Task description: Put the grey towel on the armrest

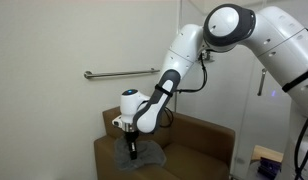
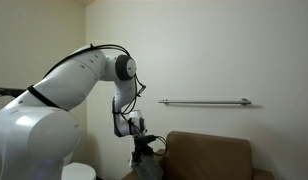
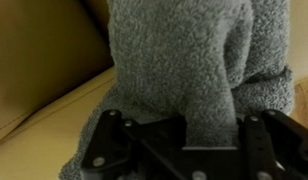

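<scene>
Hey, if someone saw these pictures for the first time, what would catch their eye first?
The big white robot arm bending down over the brown armchair dominates both exterior views. Its hand is shut on a grey towel, which fills the wrist view. A metal rail runs along the wall behind.

It looks like a plain indoor test room furnished like a home corner: bare white walls (image 1: pixel 54 40), a metal grab rail (image 1: pixel 119 73) fixed to one, and a brown upholstered armchair (image 2: pixel 209 155) beside a large robot arm (image 1: pixel 234 30).
</scene>
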You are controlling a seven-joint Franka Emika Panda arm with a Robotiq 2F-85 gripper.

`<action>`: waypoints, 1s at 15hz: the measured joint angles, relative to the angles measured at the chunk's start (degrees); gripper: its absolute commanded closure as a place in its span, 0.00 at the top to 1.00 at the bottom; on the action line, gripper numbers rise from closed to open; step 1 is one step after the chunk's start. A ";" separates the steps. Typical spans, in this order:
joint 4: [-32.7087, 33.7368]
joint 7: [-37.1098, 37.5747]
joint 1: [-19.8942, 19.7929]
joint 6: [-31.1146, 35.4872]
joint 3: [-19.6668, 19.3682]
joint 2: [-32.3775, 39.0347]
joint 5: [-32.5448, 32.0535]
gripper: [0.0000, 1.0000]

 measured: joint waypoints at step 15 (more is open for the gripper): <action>0.84 -2.10 -0.17 0.00 0.76 0.00 0.04 1.00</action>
